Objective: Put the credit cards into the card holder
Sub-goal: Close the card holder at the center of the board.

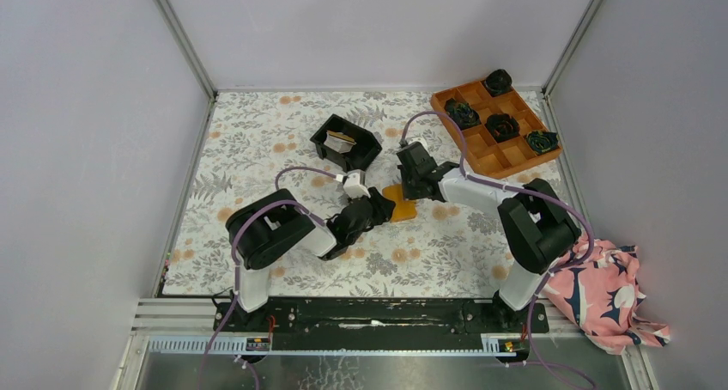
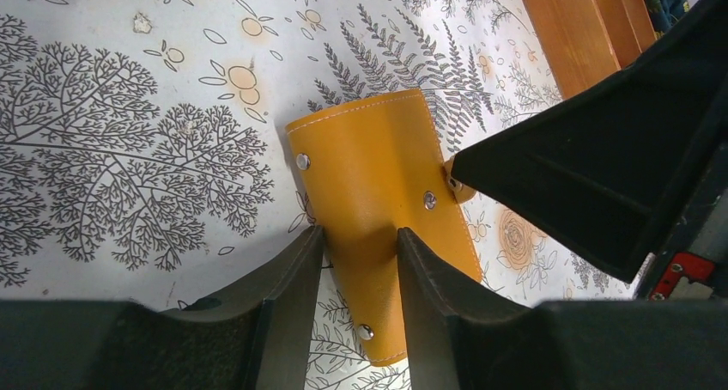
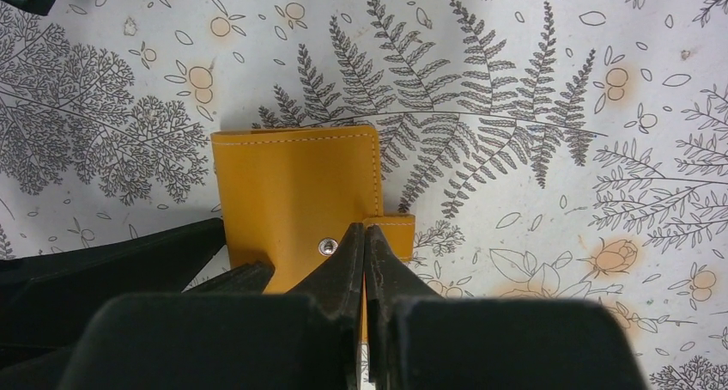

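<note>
The card holder (image 1: 403, 207) lies shut on the floral mat, orange-tan with silver studs (image 2: 378, 167) (image 3: 292, 184). My right gripper (image 3: 365, 228) is shut on its small strap edge, and orange shows in the slit between the jaws. It reaches in from the right (image 1: 412, 186). My left gripper (image 2: 360, 235) is open. One finger stands at the holder's left edge and the other rests on its face. In the top view this gripper (image 1: 382, 208) comes in from the left. Pale credit cards (image 1: 341, 140) lie in the black bin (image 1: 367, 154).
An orange compartment tray (image 1: 481, 154) with dark rosettes sits at the back right. A pink patterned cloth (image 1: 601, 291) lies off the mat at the near right. Grey walls close in on the left, right and back.
</note>
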You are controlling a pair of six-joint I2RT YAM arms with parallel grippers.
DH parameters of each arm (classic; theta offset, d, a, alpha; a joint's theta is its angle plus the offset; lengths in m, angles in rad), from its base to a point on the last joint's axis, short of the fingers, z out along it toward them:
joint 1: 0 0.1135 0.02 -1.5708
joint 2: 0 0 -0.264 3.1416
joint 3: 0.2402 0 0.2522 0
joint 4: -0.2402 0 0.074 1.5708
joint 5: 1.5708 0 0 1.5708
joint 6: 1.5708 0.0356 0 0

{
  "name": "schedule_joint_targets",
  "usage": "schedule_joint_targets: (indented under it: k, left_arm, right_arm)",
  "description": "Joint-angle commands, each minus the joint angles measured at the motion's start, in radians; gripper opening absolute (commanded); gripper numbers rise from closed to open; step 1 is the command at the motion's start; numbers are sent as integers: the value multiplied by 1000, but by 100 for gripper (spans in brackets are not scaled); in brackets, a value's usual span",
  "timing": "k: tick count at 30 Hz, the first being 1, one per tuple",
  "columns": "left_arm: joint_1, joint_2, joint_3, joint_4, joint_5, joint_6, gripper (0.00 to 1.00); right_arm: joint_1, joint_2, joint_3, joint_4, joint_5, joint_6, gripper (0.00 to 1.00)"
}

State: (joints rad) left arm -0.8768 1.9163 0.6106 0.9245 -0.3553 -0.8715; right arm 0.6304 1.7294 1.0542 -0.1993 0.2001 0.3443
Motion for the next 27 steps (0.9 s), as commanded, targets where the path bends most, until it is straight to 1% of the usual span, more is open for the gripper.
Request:
schedule_joint_targets:
  k: [1,11,27]
  left_arm:
    - [-2,27,25,-14,25,22,43]
    - [-6,31,35,-27,27,20,43]
    - [-8,24,35,-30,21,19,43]
  right_arm:
    - [31,7,47,0,16,-7,0]
    - [51,18,58,-12,25,-10,0]
    - [52,4,14,-17,52,-20,0]
